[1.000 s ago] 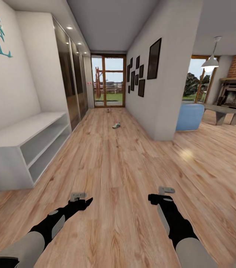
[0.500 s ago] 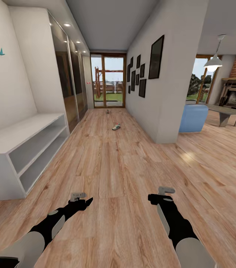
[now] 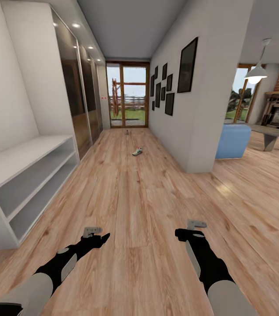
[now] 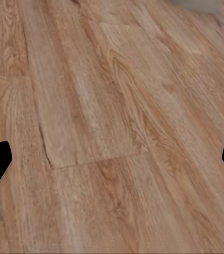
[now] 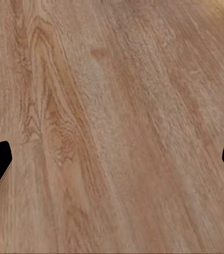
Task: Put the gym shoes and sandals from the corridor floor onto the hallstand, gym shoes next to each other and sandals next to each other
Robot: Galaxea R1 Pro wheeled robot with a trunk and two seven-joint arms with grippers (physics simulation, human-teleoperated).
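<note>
One gym shoe (image 3: pixel 137 151), cream-white with green, lies far down the corridor floor (image 3: pixel 130 197), well ahead of both arms. Beyond it, near the glass door, sits a small dark object (image 3: pixel 127 132) too small to identify. The sandals are out of view; the hallstand is in view at the left. My left gripper (image 3: pixel 93 231) and right gripper (image 3: pixel 195 227) hang low over the planks at the near end. Both are open with nothing between their fingers. In the wrist views, the left gripper (image 4: pixel 112 164) and right gripper (image 5: pixel 112 164) look down on bare wood.
The hallstand, a plain low white two-level bench (image 3: pixel 20 162), runs along the left wall, with mirrored wardrobe doors (image 3: pixel 80 101) behind it. A white wall corner (image 3: pixel 201 131) with dark picture frames bounds the corridor's right side. A blue seat (image 3: pixel 232 140) and a fireplace room open to the right.
The whole view has advanced down the corridor. The bench has slid left and partly out of frame, the shoe looks slightly nearer. Both arms keep the same pose.
</note>
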